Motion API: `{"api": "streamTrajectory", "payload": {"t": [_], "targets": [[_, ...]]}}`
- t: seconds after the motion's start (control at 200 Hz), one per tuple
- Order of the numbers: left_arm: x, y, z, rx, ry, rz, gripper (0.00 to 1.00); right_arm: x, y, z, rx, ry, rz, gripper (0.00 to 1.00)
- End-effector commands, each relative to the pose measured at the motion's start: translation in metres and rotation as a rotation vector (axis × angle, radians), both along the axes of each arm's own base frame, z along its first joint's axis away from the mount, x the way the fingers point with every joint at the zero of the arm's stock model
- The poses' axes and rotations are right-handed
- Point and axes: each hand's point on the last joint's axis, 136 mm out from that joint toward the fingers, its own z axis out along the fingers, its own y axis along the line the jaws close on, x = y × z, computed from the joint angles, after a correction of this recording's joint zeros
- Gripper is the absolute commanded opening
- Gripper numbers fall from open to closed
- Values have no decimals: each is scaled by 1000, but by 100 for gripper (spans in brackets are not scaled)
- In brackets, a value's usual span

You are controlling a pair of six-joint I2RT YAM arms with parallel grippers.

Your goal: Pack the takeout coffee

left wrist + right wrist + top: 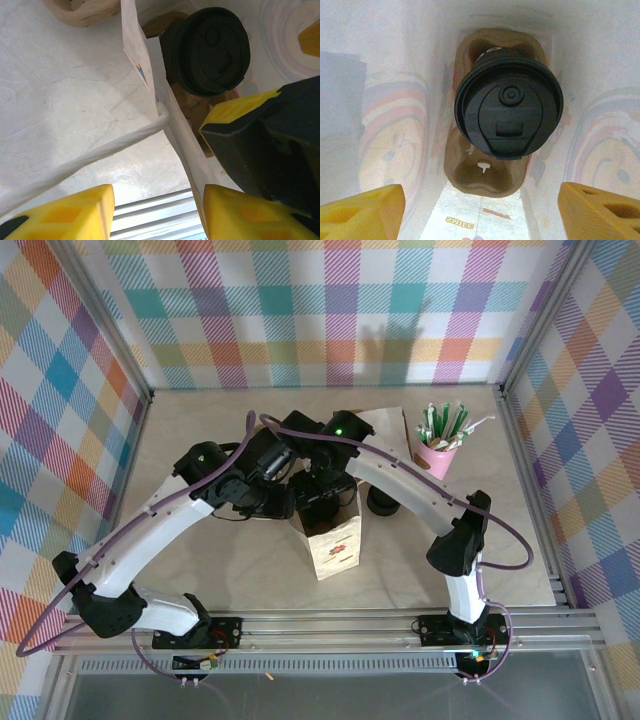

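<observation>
The takeout coffee (509, 110), of which I see the round black lid, stands in one socket of a brown pulp carrier (485, 175) at the bottom of a white paper bag (335, 545). My right gripper (480, 210) hangs open inside the bag's mouth above the cup, with nothing between its yellow fingers. My left gripper (157, 215) is open at the bag's left rim. The bag wall (150, 75) runs down beside its right finger, and the white twisted handle (100, 155) crosses toward its left finger. The coffee (210, 50) lies just behind that wall. Both grippers meet over the bag in the top view.
A pink cup of straws (437, 445) stands at the back right. A stack of black lids (380, 502) sits just right of the bag. Plaid walls close in the table on three sides, and a metal rail (330, 625) runs along the near edge.
</observation>
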Motion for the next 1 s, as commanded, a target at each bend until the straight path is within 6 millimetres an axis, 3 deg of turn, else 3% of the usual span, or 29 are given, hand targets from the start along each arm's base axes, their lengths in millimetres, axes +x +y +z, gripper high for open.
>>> {"api": "streamTrajectory", "payload": {"t": [0.0,0.525,0.995], "targets": [[4,-7,12,-45,-15,-6,50,-11,1,17,29,-7,7,79],[16,-19,19,-144,-20,31,50,-16,-6,24,16,-27,-13,78],[24,-18,33,-190,-60,58,50,-20,-9,35,46,-59,-16,77]]}}
